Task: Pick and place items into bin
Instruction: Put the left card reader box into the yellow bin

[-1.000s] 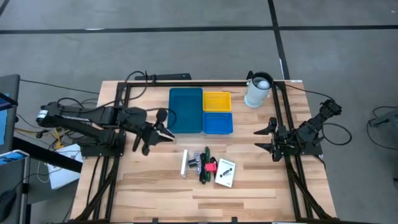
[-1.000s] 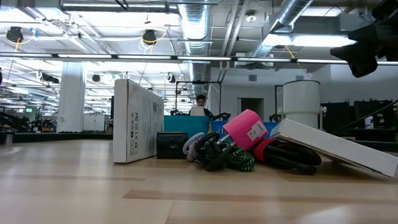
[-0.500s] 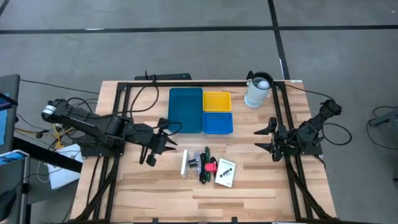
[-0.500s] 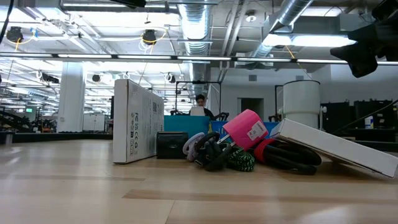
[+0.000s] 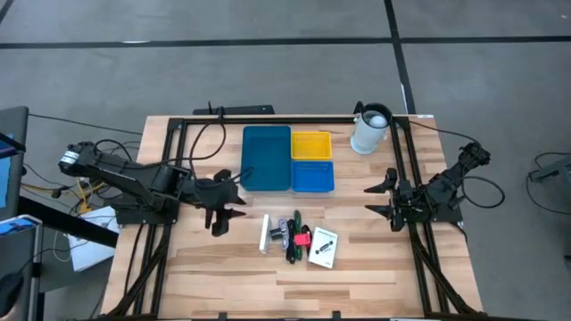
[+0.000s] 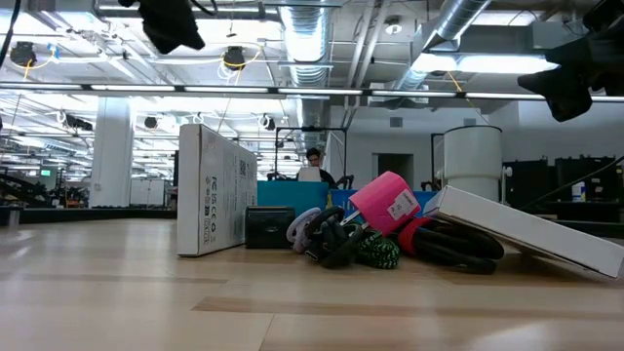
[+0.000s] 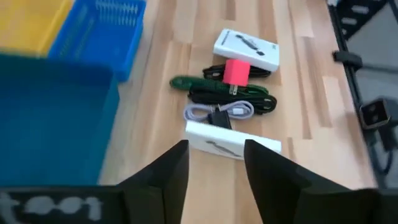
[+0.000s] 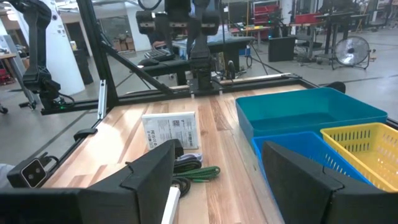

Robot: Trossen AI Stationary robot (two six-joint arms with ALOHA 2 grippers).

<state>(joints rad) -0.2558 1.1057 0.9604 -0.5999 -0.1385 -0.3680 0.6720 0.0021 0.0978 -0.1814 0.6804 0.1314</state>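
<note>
From above, the left claw (image 5: 225, 203) hangs over bare table (image 5: 223, 267) with its fingers spread and nothing between them. The long teal tray (image 5: 267, 158) lies just beyond it, and the heap of small things lies off to its side: a white bar (image 5: 264, 234) nearest, then the black and green cables (image 5: 292, 234), a red piece (image 5: 303, 238) and a white printed card (image 5: 324, 247) farthest away. The yellow tray (image 5: 311, 144) and the bright blue tray (image 5: 312, 176) sit against the teal one. The right claw (image 5: 382, 198) waits well apart at the table's other side, released and empty, with a white jug (image 5: 370, 130) behind it.

At table height, only a dark part of the left arm (image 6: 171, 21) shows at the top edge, cut off; its fingers cannot be made out. A dark block of the right arm (image 6: 583, 68) is likewise cut by the frame. The heap overlaps itself here, so the single pieces are hard to separate.

From the left wrist, the two dark fingers (image 7: 168, 177) stand apart with bare wood between them, and the white bar (image 7: 233, 144) lies just ahead. The teal tray (image 7: 53, 118) is blurred and cut off.

From the right wrist, that claw's fingers (image 8: 152, 171) gape wide; the white bar lies ahead, the card half hidden by one finger.
</note>
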